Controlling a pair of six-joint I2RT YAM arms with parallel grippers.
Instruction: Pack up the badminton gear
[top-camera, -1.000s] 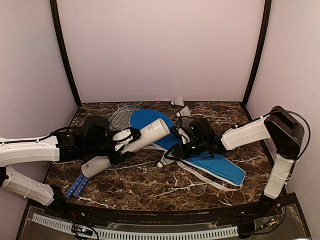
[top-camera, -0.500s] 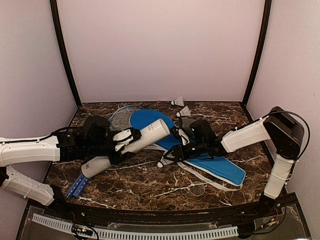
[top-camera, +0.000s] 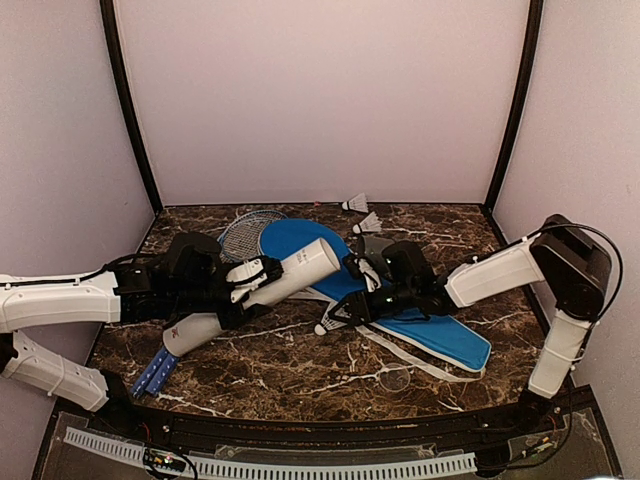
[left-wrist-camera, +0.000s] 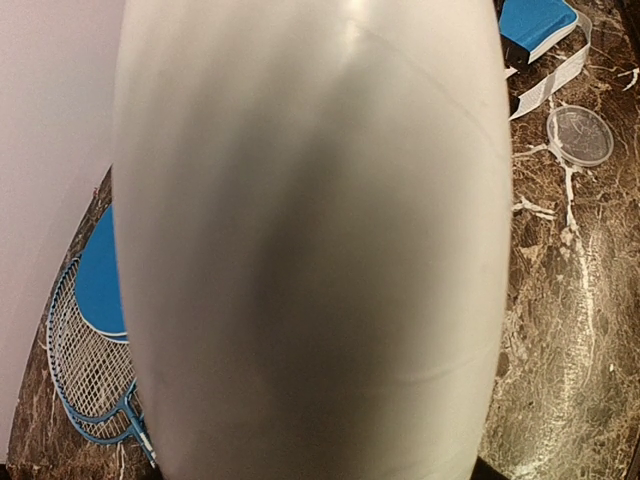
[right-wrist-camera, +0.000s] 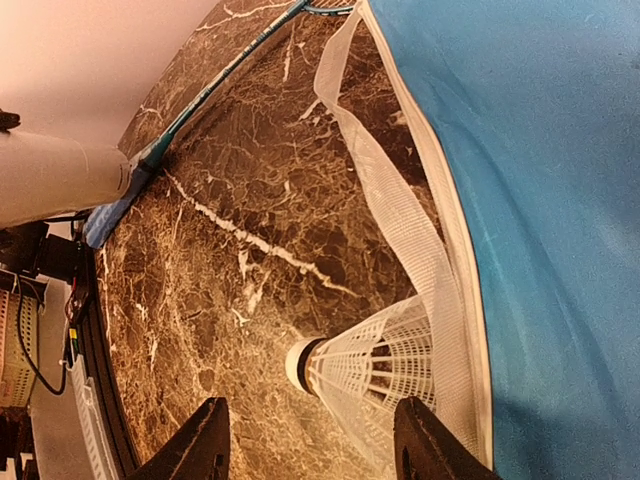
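Raised above the table, the left gripper (top-camera: 244, 283) clamps the tilted white tube (top-camera: 300, 264). The right gripper (right-wrist-camera: 315, 445), lower down, stands open astride a lying shuttlecock (right-wrist-camera: 372, 372).

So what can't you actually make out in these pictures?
- Fingers of the left hand: left wrist view, the white tube fills the frame and hides them.
- Tube's contents: top view, its end is too small to see into.
- Shafts of the rackets: top view, covered by the left arm and tube.
- Whether the right hand touches the shuttlecock: right wrist view, finger and skirt overlap at the bottom edge.
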